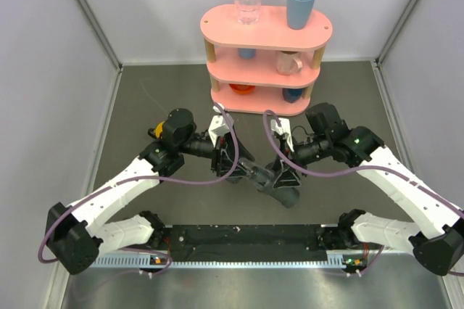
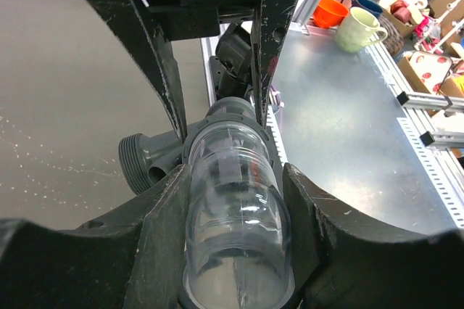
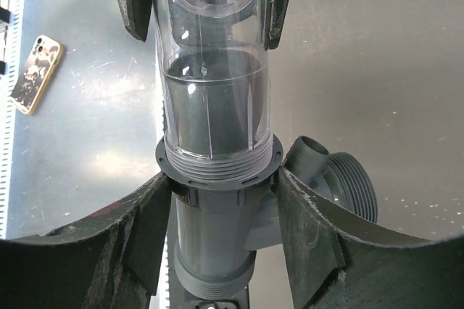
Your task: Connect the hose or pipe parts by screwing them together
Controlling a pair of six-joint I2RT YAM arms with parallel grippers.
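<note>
My left claw point(image 2: 235, 178) is about half open, clamped on the translucent tube point(image 2: 232, 222); my right claw point(image 3: 221, 186) stands about half open, its 2 fingers gripping the dark grey T-fitting point(image 3: 217, 244). Both parts share 1 long axis, running left-right between the 2 claws above the table point(image 1: 145, 99). The tube end sits in the fitting's collar, and the threaded side port points off sideways.

The top camera is looking steeply down from high at the near side, taking in the whole table point(image 1: 145, 106). Each wrist camera is peering along its own jaws from very close, facing the other, both sharing the clear tube point(image 2: 235, 200) meeting the grey fitting point(image 3: 217, 236).
</note>
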